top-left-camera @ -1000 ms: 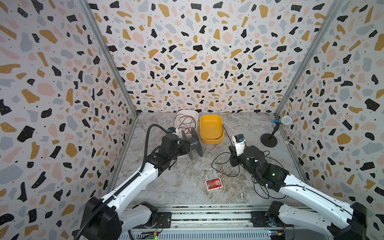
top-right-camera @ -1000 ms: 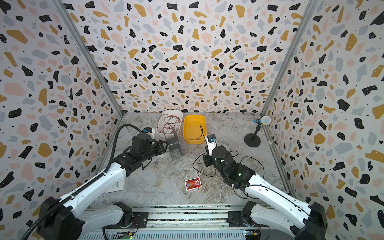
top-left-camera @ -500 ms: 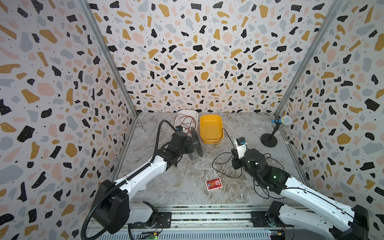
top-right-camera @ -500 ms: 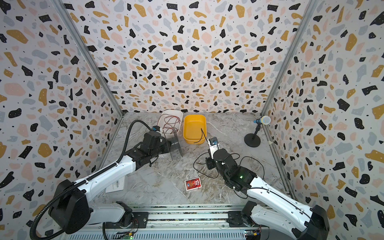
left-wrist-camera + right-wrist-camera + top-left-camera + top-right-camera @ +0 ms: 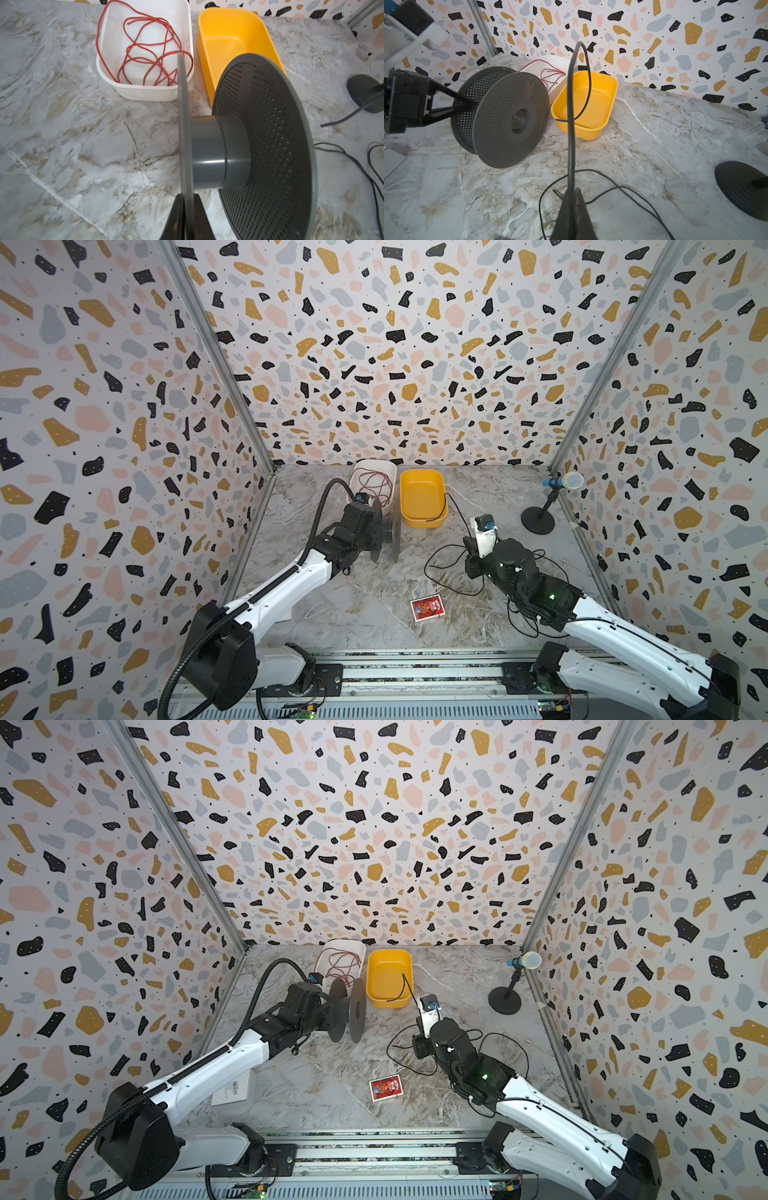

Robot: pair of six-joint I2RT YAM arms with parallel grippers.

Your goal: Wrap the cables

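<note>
A grey perforated spool (image 5: 386, 533) stands on its flange edges left of centre on the marble floor, its hub (image 5: 218, 149) bare. My left gripper (image 5: 188, 199) is shut on the rim of the spool's nearer flange, and it shows beside that flange in a top view (image 5: 376, 533). The thin black cable (image 5: 571, 124) rises from my right gripper (image 5: 574, 193), arcs over, and its free end hangs over the yellow tub. The right gripper is shut on this cable, right of centre in a top view (image 5: 469, 549). More cable lies in loose loops (image 5: 387, 1052) around the right arm.
A yellow tub (image 5: 424, 520) and a white tub (image 5: 145, 91) holding red wire stand at the back, just behind the spool. A toy microphone on a round black stand (image 5: 538, 520) is at the right wall. A red packet (image 5: 427, 608) lies front centre. A white sheet (image 5: 232, 1090) lies under the left arm.
The left gripper's jaws have closed onto the spool's flange, and arm and spool have turned a little. The right gripper, holding the cable, has barely moved.
</note>
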